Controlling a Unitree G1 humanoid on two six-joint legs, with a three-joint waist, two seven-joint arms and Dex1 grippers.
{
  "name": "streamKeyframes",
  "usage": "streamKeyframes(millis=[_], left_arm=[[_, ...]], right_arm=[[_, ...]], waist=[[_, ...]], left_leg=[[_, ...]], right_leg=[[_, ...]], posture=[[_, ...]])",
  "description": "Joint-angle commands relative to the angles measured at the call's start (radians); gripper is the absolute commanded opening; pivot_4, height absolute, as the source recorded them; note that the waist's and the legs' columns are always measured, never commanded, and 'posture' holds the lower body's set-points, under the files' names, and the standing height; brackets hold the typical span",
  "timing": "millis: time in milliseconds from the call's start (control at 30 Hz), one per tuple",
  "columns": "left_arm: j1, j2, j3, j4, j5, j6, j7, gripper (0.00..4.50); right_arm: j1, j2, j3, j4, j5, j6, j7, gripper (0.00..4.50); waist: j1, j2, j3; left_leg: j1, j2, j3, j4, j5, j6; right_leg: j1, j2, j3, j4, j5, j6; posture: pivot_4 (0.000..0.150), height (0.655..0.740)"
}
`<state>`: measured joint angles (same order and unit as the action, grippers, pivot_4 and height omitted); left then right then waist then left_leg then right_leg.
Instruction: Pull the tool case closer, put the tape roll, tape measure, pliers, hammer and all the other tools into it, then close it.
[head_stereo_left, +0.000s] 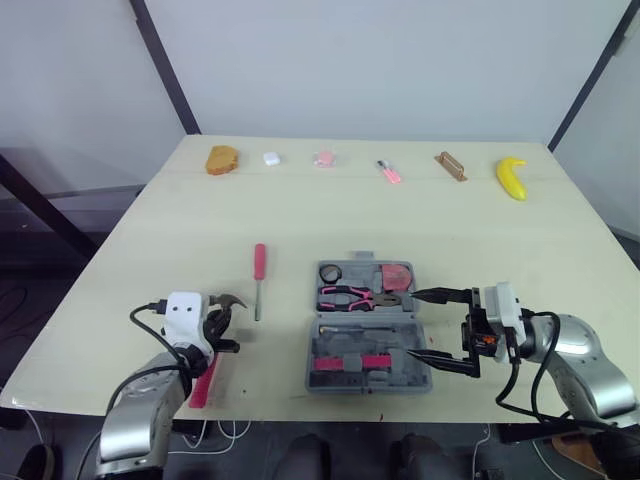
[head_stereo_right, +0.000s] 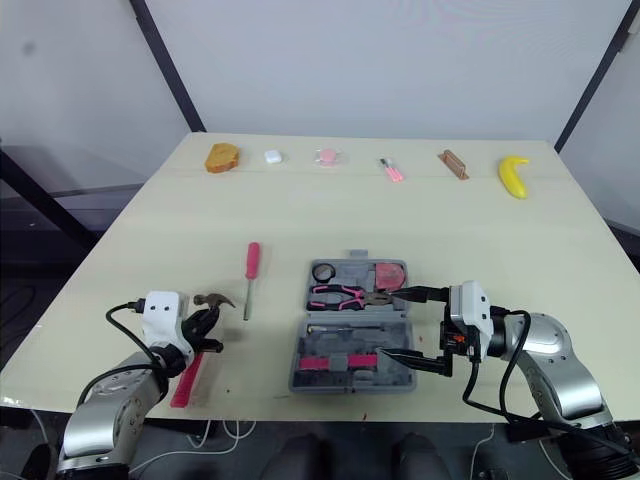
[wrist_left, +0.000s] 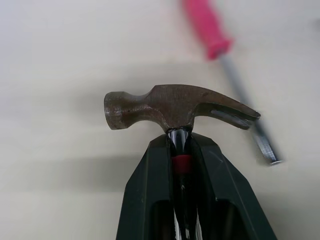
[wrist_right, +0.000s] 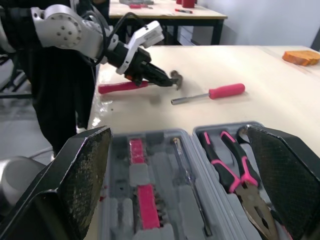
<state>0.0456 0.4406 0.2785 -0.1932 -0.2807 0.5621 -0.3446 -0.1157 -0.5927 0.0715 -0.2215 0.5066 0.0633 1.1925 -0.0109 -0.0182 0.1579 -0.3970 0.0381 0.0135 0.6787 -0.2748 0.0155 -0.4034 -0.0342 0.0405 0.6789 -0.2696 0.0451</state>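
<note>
The grey tool case (head_stereo_left: 365, 355) lies open at the table's front middle. Its far half holds the black tape roll (head_stereo_left: 330, 272), a red tape measure (head_stereo_left: 397, 274) and pink-handled pliers (head_stereo_left: 360, 297). My left gripper (head_stereo_left: 222, 325) is shut on the hammer (wrist_left: 170, 106) just below its steel head, left of the case; the red handle (head_stereo_left: 205, 380) reaches back toward the table's front edge. A red-handled screwdriver (head_stereo_left: 259, 280) lies on the table between hammer and case. My right gripper (head_stereo_left: 430, 328) stands open at the case's right side, one finger by each half.
Along the far edge lie an orange piece (head_stereo_left: 222, 159), a white block (head_stereo_left: 271, 157), a pink item (head_stereo_left: 324, 158), a small pink tool (head_stereo_left: 389, 172), a brown block (head_stereo_left: 451, 166) and a banana (head_stereo_left: 512, 177). Bare tabletop separates them from the case.
</note>
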Motion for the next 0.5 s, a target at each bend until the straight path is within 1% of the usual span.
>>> streamKeyframes(millis=[33, 133, 233, 267, 400, 500], left_arm=[[-0.038, 0.122, -0.003, -0.086, -0.047, 0.011, -0.139, 0.17], [-0.071, 0.193, -0.033, -0.099, -0.084, 0.019, -0.247, 0.17], [-0.117, 0.292, -0.122, -0.119, -0.1, 0.009, -0.413, 0.17], [-0.135, 0.311, -0.146, -0.12, -0.104, 0.011, -0.448, 0.17], [-0.241, 0.359, -0.273, -0.101, -0.078, -0.006, -0.562, 0.17], [-0.337, 0.354, -0.356, -0.088, -0.071, 0.008, -0.616, 0.17]], right_arm=[[-0.011, -0.011, -0.027, -0.032, 0.029, 0.006, 0.011, 4.5], [-0.008, -0.012, -0.029, -0.027, 0.031, 0.003, 0.016, 4.5], [0.003, -0.016, -0.037, -0.019, 0.032, -0.007, 0.026, 4.5], [0.006, -0.017, -0.039, -0.017, 0.032, -0.009, 0.028, 4.5], [0.024, -0.02, -0.063, -0.02, 0.044, -0.009, 0.027, 4.5], [0.046, -0.027, -0.089, -0.023, 0.048, -0.012, 0.025, 4.5]], waist=[[-0.001, -0.003, 0.001], [0.002, -0.002, 0.001], [0.001, -0.002, 0.002], [0.002, -0.002, 0.002], [0.001, -0.002, 0.002], [0.003, -0.002, 0.002]], left_leg=[[0.0, 0.0, 0.0, 0.0, 0.0, 0.0], [0.0, 0.0, -0.001, 0.0, 0.0, 0.0], [0.0, 0.0, 0.0, 0.0, 0.0, 0.0], [0.0, 0.0, 0.0, 0.0, 0.0, 0.0], [0.0, -0.001, 0.001, 0.0, 0.0, 0.0], [-0.001, -0.001, 0.001, 0.0, 0.0, 0.0]], right_leg=[[0.0, 0.001, 0.0, 0.0, 0.0, 0.0], [0.0, 0.001, -0.001, 0.0, 0.0, 0.0], [0.0, 0.001, 0.0, 0.0, 0.0, 0.0], [0.0, 0.001, 0.0, -0.001, 0.0, 0.0], [0.0, 0.001, 0.0, -0.001, 0.0, 0.0], [0.0, 0.002, 0.0, -0.001, 0.0, 0.0]], posture=[[0.15, 0.74], [0.15, 0.74], [0.15, 0.74], [0.15, 0.74], [0.15, 0.74], [0.15, 0.74]])
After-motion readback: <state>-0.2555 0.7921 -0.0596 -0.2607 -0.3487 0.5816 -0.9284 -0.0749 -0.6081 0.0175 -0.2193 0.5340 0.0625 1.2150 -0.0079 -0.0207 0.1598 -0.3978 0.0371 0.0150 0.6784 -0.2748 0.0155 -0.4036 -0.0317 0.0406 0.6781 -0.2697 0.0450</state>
